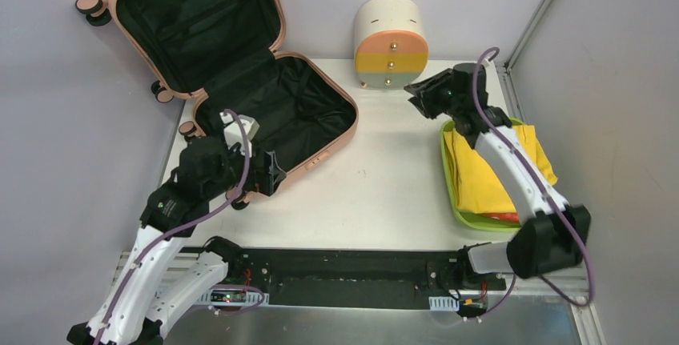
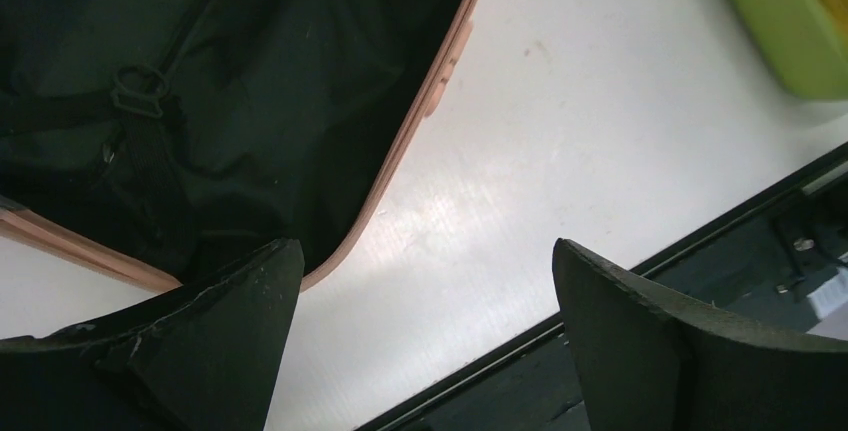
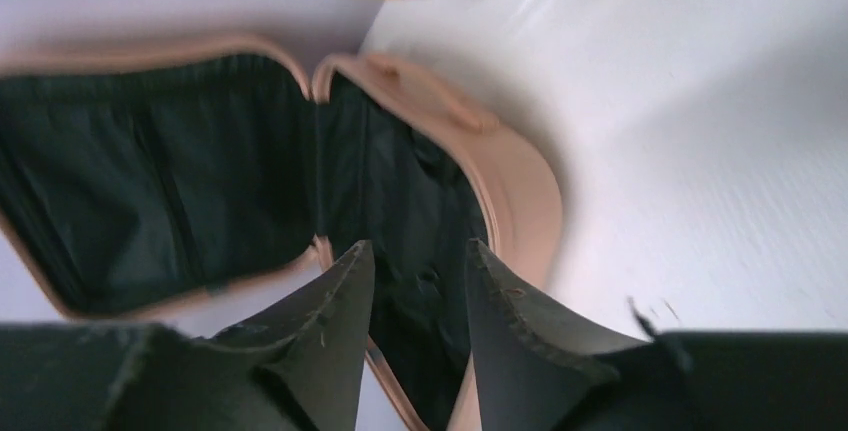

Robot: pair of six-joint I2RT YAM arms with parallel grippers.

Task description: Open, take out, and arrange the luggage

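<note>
- Top external view: the luggage [image 1: 240, 81] lies open at the far left corner of the table [image 1: 384, 193]. Its base shell is flat and the lid leans back past the edge, and only black lining shows inside. The left gripper [image 1: 268, 170] hovers at the shell's near rim with its jaws wide apart and nothing between them. I'd say it is well placed to steady the case or dip in. The right gripper [image 1: 420, 93] hangs over bare table near the far end of the lime-green tray [image 1: 445, 170] at the right edge. A folded yellow cloth [image 1: 480, 173] lies there over a red item [image 1: 503, 217], probably unpacked contents gathered to be arranged. A cream drawer unit [image 1: 390, 45] stands at the far edge.
- Left wrist view: the left gripper [image 2: 425, 261] is spread wide over bare table, just beside the luggage's [image 2: 200, 101] rounded near corner and gripping nothing.
- Right wrist view: this one is blurred. The right gripper [image 3: 420, 251] has its jaws a narrow gap apart, clamped on nothing, and it points across at the open luggage [image 3: 180, 171].
</note>
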